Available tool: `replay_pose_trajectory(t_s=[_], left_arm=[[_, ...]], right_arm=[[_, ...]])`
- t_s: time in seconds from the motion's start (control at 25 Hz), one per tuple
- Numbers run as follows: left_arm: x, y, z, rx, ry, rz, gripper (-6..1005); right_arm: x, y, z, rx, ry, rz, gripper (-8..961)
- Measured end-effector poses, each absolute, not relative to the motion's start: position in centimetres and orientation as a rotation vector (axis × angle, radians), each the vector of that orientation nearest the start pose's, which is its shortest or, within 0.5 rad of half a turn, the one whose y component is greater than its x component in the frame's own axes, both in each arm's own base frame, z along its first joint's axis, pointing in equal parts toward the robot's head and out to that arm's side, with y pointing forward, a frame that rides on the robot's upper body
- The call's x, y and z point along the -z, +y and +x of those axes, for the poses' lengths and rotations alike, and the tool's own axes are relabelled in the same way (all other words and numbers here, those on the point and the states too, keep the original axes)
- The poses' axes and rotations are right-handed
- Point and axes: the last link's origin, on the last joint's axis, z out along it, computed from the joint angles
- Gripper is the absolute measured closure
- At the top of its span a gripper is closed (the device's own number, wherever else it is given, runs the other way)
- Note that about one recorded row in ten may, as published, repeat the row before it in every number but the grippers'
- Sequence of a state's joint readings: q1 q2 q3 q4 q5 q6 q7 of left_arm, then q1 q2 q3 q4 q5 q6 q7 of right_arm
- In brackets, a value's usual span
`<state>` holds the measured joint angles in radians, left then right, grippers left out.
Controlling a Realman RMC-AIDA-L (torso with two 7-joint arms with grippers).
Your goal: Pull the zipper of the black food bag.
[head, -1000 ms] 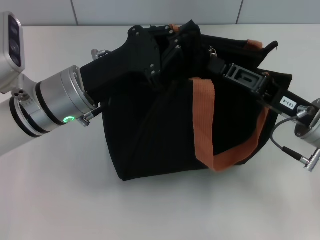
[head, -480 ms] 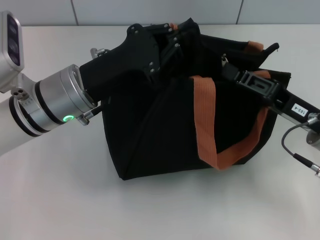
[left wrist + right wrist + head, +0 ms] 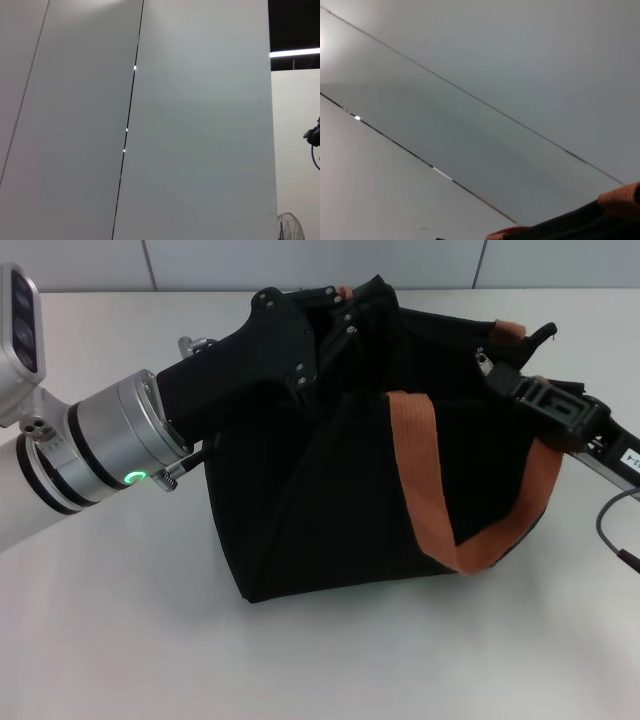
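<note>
The black food bag (image 3: 330, 490) stands in the middle of the white table in the head view, with an orange strap handle (image 3: 425, 485) hanging down its front. My left gripper (image 3: 343, 312) is at the bag's top left edge, shut on the fabric there. My right gripper (image 3: 490, 365) is at the bag's top right, shut on the small silver zipper pull (image 3: 482, 359). A bit of orange strap (image 3: 620, 192) and black fabric (image 3: 580, 220) shows in the right wrist view. The left wrist view shows mostly a wall.
The white table (image 3: 120, 620) runs all around the bag, with a tiled wall (image 3: 300, 260) behind it. A second orange strap end (image 3: 508, 330) sticks up at the bag's far right corner. A fan (image 3: 290, 227) stands far off in the left wrist view.
My right gripper has moved right along the bag's top edge with the zipper pull. The front strap has swung right with it. The left arm has held still.
</note>
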<state>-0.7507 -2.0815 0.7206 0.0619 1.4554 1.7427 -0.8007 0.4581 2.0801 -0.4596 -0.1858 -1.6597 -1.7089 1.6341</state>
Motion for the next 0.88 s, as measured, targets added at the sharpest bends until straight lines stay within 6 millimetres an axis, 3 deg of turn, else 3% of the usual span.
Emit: replay_pose_trajectory(t_s=[0.88], left_arm=[[3.6,32.9,-17.2,1.536,-0.212,-2.411,890]], right_arm=[[-0.5,27.3,29.8,-1.626,1.452,-1.943,955]])
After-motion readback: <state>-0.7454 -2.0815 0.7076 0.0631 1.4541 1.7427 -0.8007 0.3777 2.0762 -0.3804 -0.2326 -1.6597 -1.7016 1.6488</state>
